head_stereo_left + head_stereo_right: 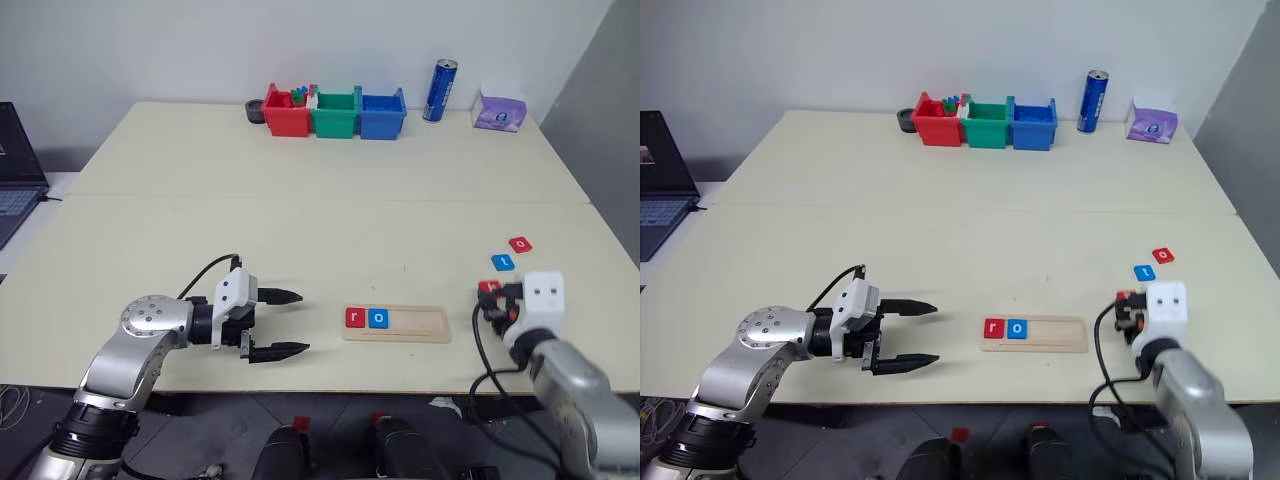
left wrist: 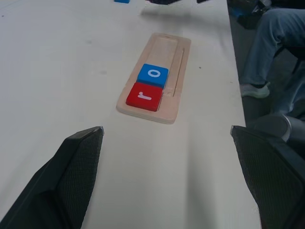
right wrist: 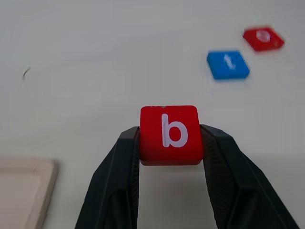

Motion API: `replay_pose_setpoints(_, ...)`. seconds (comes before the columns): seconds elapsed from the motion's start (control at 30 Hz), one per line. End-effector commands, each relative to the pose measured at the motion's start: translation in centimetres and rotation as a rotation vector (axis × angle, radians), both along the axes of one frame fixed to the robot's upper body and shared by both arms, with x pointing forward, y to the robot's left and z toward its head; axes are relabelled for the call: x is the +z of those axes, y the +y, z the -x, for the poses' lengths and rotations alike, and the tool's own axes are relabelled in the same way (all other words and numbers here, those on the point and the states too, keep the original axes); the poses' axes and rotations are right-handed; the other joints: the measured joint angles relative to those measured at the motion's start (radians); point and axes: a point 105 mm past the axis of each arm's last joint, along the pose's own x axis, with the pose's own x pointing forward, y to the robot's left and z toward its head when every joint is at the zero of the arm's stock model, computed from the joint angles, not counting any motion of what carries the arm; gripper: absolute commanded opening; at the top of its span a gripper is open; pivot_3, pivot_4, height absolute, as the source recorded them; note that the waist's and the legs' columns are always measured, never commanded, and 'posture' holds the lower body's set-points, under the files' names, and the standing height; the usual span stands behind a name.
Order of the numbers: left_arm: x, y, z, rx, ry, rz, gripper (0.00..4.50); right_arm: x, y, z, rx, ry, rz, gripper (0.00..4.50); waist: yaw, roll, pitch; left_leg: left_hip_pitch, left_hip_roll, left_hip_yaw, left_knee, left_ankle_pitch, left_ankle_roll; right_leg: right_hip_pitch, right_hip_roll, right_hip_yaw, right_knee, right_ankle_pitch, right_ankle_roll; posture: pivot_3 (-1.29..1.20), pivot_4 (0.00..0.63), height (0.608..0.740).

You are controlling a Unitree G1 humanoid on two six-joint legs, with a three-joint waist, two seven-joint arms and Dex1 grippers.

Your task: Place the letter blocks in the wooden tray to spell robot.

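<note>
My right gripper (image 3: 170, 143) clamps the red "b" block (image 3: 169, 133); the wooden tray (image 1: 420, 325), long axis left-right, lies just right of frame centre. Left gripper (image 1: 280, 323) gapes empty.

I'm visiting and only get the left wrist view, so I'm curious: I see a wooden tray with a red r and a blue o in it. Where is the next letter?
Observer: The right gripper holds a red b block pinched between its fingers, above the table.
Operator: Any other letters around?
Observer: A blue t block and a red o block lie loose on the table, to the right of the wooden tray.
Operator: What's at the far end of the table?
Observer: Red, green and blue bins stand in a row, with a blue can beside them.
</note>
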Motion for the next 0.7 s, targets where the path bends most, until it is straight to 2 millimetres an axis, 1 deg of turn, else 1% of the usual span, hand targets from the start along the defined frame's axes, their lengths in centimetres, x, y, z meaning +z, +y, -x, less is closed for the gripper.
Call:
replay_pose_setpoints(0.03, 0.8, -0.6, 0.1, -0.05, -0.025, -0.003, 4.5, 0.5, 0.7, 1.5, -0.023, -0.018, 0.005, 1.46, -0.001, 0.0, 0.0, 0.001, 0.0, 0.0, 0.0, 0.0, 0.0, 0.0, 0.0, 0.0, 0.0, 0.0, 0.0, 0.0, 0.15, 0.74)
replay_pose_setpoints(0.1, 0.9, -0.9, 0.0, -0.062, -0.022, -0.004, 4.5, -0.1, 0.7, 1.9, -0.05, -0.001, 0.007, 1.46, -0.001, 0.0, 0.0, 0.003, 0.0, 0.001, 0.0, 0.0, 0.0, 0.001, 0.0, 0.001, 0.0, 0.0, 0.0, 0.0, 0.15, 0.74)
replay_pose_setpoints(0.23, 1.2, -1.4, -0.2, -0.073, -0.022, 0.005, 4.5, -1.0, 0.6, 2.0, -0.083, 0.021, -0.004, 1.46, 0.001, 0.0, 0.0, 0.004, -0.001, 0.002, 0.001, 0.0, 0.0, 0.002, 0.0, 0.001, 0.0, 0.0, 0.001, 0.0, 0.15, 0.74)
replay_pose_setpoints(0.3, 1.3, -1.5, -0.3, -0.075, -0.022, 0.006, 4.5, -1.3, 0.2, 2.0, -0.121, 0.024, -0.022, 1.46, 0.002, 0.0, 0.0, 0.004, -0.001, 0.002, 0.0, 0.0, 0.0, 0.002, 0.0, 0.001, 0.0, 0.0, 0.0, 0.0, 0.15, 0.74)
replay_pose_setpoints(0.37, 1.2, -1.5, -0.3, -0.078, -0.021, 0.005, 4.5, -1.3, -0.3, 2.0, -0.154, 0.019, -0.04, 2.21, 0.002, 0.0, 0.0, 0.003, -0.001, 0.002, -0.001, 0.0, 0.0, 0.002, 0.001, 0.001, -0.001, -0.001, -0.002, 0.0, 0.15, 0.74)
replay_pose_setpoints(0.43, 1.1, -1.6, -0.2, -0.079, -0.019, 0.004, 4.5, -0.9, -0.3, 2.0, -0.155, -0.003, -0.053, 2.87, 0.002, 0.0, 0.0, 0.002, -0.001, 0.001, -0.001, 0.0, 0.0, 0.001, 0.001, 0.001, -0.001, -0.002, -0.002, 0.0, 0.15, 0.74)
replay_pose_setpoints(0.5, 1.0, -1.6, -0.2, -0.081, -0.017, 0.004, 4.5, 0.0, -0.3, 1.7, -0.15, -0.038, -0.05, 3.61, 0.002, 0.0, 0.0, 0.002, -0.001, 0.001, -0.001, 0.0, 0.0, 0.001, 0.0, 0.001, -0.001, -0.002, -0.002, 0.0, 0.15, 0.74)
replay_pose_setpoints(0.57, 0.9, -1.7, -0.1, -0.08, -0.015, 0.004, 4.5, 1.5, -0.5, 1.4, -0.147, -0.098, -0.043, 4.37, 0.002, 0.0, 0.0, 0.002, -0.001, 0.001, -0.001, 0.0, 0.0, 0.001, 0.0, 0.001, -0.001, -0.002, -0.002, 0.0, 0.15, 0.74)
replay_pose_setpoints(0.6, 0.8, -1.6, -0.1, -0.079, -0.014, 0.003, 4.5, 2.6, -0.6, 1.0, -0.125, -0.141, -0.02, 4.47, 0.002, 0.001, 0.0, 0.002, -0.001, 0.001, -0.001, 0.0, 0.0, 0.001, 0.0, 0.001, 0.0, -0.002, -0.002, 0.0, 0.15, 0.74)
replay_pose_setpoints(0.63, 0.7, -1.6, -0.2, -0.077, -0.013, 0.003, 4.5, 3.6, -0.5, 0.7, -0.077, -0.175, 0.008, 4.47, 0.002, 0.001, 0.001, 0.003, -0.001, 0.001, -0.001, 0.0, 0.0, 0.002, 0.0, 0.001, 0.0, -0.002, -0.002, 0.0, 0.15, 0.74)
replay_pose_setpoints(0.67, 0.7, -1.5, -0.2, -0.075, -0.013, 0.002, 4.5, 4.1, -0.4, 0.5, -0.042, -0.193, 0.027, 4.47, 0.002, 0.001, 0.001, 0.003, -0.001, 0.001, -0.001, 0.0, 0.0, 0.002, 0.0, 0.001, 0.0, -0.002, -0.002, 0.0, 0.15, 0.74)
replay_pose_setpoints(0.7, 0.6, -1.5, -0.2, -0.074, -0.012, 0.001, 4.5, 4.4, 0.1, 0.3, 0.039, -0.185, 0.042, 4.47, 0.002, 0.001, 0.001, 0.003, -0.002, 0.001, 0.0, 0.0, 0.0, 0.002, 0.001, 0.0, 0.0, -0.001, -0.001, 0.0, 0.15, 0.74)
